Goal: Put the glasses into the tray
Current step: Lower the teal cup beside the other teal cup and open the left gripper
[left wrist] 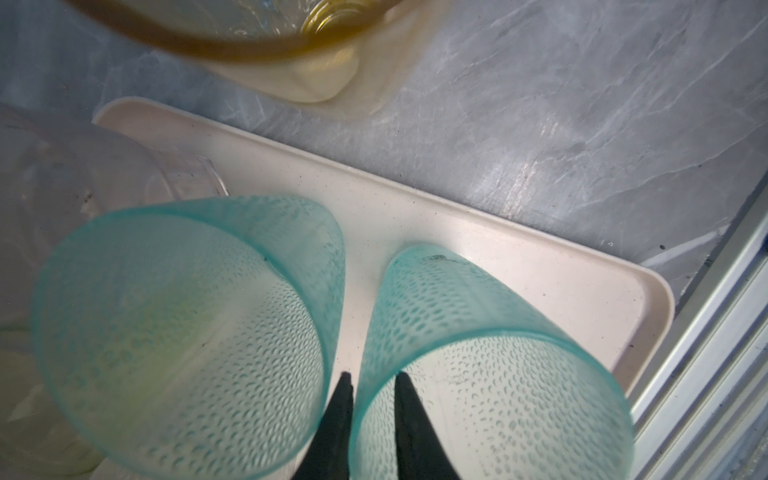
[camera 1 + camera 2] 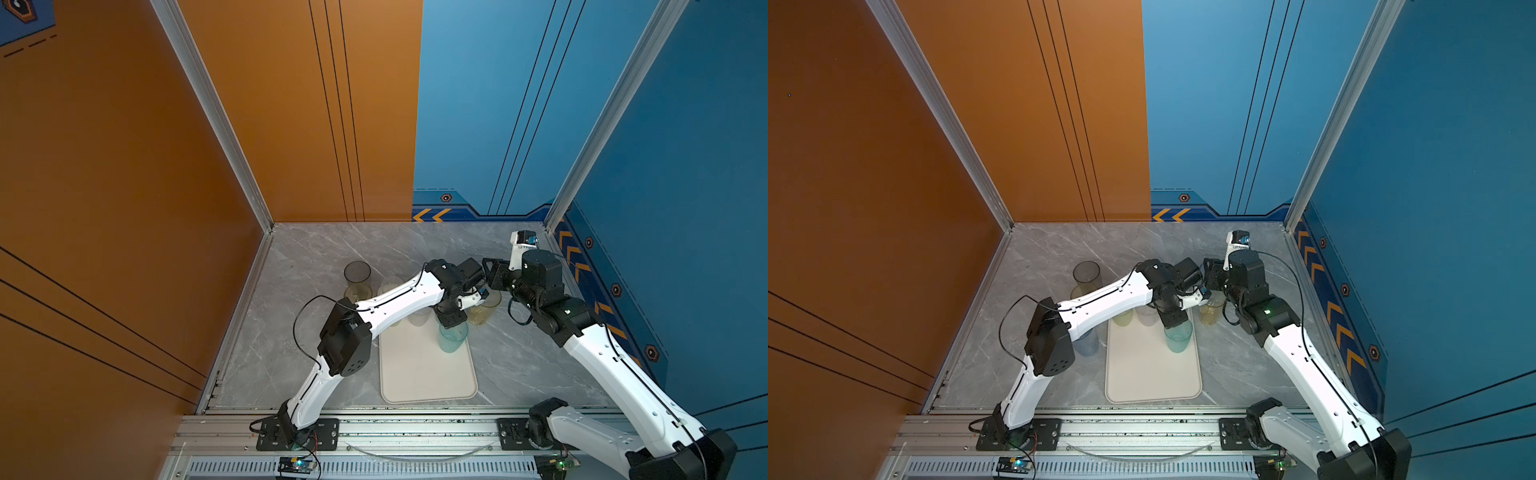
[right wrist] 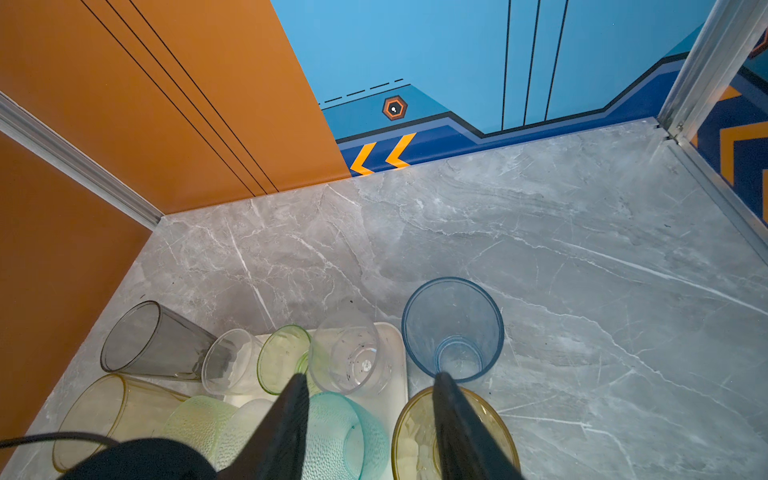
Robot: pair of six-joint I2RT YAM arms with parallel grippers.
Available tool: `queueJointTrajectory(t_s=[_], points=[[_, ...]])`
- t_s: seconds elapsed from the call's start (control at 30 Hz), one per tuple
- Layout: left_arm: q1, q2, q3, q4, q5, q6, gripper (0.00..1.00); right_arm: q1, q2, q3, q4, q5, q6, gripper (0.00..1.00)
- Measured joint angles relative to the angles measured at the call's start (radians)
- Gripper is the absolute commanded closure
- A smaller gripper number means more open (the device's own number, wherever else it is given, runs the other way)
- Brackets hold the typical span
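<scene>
The cream tray (image 2: pixel 428 374) (image 2: pixel 1150 374) lies mid-table. Two frosted teal glasses stand upright on it in the left wrist view, one (image 1: pixel 187 332) beside the other (image 1: pixel 478 332). My left gripper (image 1: pixel 371 376) straddles the second one's wall, jaws slightly apart with gaps showing; from above it hangs over that glass (image 2: pixel 451 338). My right gripper (image 3: pixel 370 375) is open and empty above the tray's far corner, one finger over a yellow glass (image 3: pixel 411 432) on the table. A clear glass (image 3: pixel 353 357) and a green glass (image 3: pixel 282 357) stand at the tray's far end.
A blue glass (image 3: pixel 453 328) stands on the table beside the tray's far corner. A smoky grey glass (image 2: pixel 357 272) and a tall yellowish glass (image 3: pixel 108 415) are at the far left. A light blue glass (image 2: pixel 1088 343) stands by the left elbow. Walls close three sides.
</scene>
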Motion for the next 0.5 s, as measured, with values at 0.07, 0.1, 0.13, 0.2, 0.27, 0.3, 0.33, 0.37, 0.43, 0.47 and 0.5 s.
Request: queueJointTrajectory(t_s=[0.07,0.1,0.13,0.2,0.27,0.3,0.33,0.37,0.43,0.47,0.5], points=[[0.000,0.000,0.000,0.000,0.004,0.000,0.78,0.000,0.008,0.000,0.000,0.000,0.000,0.53],[0.000,0.000,0.000,0.000,0.004,0.000,0.76,0.000,0.012,0.000,-0.001,0.000,0.000,0.53],[0.000,0.000,0.000,0.000,0.005,-0.003,0.76,0.000,0.014,0.000,-0.001,0.000,0.000,0.52],[0.000,0.000,0.000,0.000,0.008,-0.004,0.75,0.000,0.017,0.000,-0.001,0.000,0.000,0.53],[0.000,0.000,0.000,0.000,0.009,-0.004,0.75,0.000,0.017,0.000,-0.001,0.000,0.000,0.53],[0.000,0.000,0.000,0.000,0.009,-0.004,0.75,0.000,0.017,0.000,-0.001,0.000,0.000,0.52],[0.000,-0.001,0.000,0.000,0.009,-0.004,0.75,0.000,0.017,0.000,-0.001,0.000,0.000,0.52],[0.000,-0.001,0.000,0.000,0.009,-0.004,0.75,0.000,0.017,0.000,-0.001,0.000,0.000,0.52],[0.000,-0.004,0.000,0.000,0.009,-0.004,0.75,0.000,0.017,0.000,-0.001,0.000,0.000,0.52],[0.001,-0.006,0.000,0.000,0.009,-0.004,0.75,0.000,0.017,0.000,-0.001,0.000,0.000,0.52],[0.001,-0.010,0.000,0.000,0.009,-0.004,0.75,0.000,0.017,0.000,-0.001,-0.001,0.000,0.52]])
